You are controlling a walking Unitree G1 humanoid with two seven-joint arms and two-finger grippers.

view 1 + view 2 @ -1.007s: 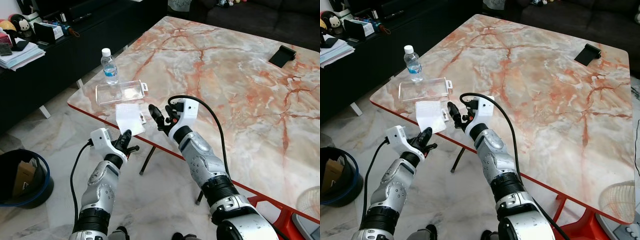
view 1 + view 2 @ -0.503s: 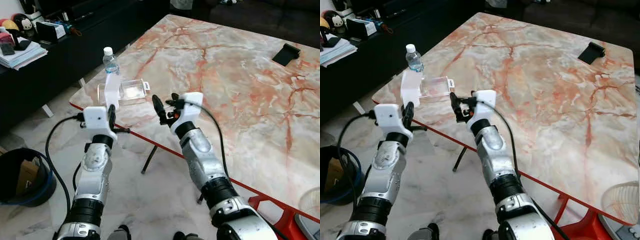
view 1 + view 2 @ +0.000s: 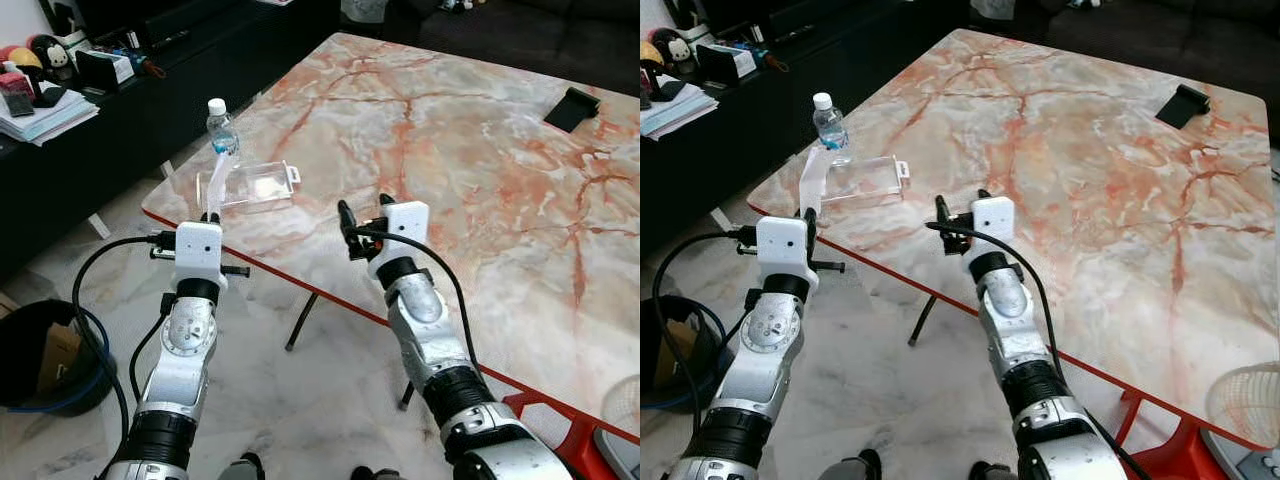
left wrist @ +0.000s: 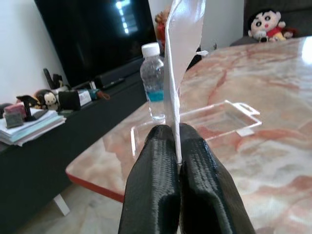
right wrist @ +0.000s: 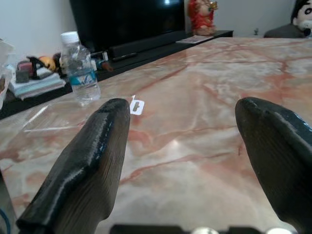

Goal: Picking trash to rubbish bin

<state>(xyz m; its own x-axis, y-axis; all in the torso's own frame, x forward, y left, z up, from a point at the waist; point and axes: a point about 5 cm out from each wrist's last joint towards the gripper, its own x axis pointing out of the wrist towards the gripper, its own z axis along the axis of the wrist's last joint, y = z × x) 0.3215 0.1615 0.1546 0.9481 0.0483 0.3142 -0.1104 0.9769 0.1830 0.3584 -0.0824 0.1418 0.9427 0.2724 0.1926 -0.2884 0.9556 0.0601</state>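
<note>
The left gripper [image 4: 178, 146] is pinching a thin white paper sheet [image 4: 179, 58] upright, clear of the marble table [image 3: 480, 150], ready for carrying to the dark round rubbish bin [image 3: 45, 350]. The right gripper [image 5: 185, 141] is hovering, fingers spread, empty.
</note>
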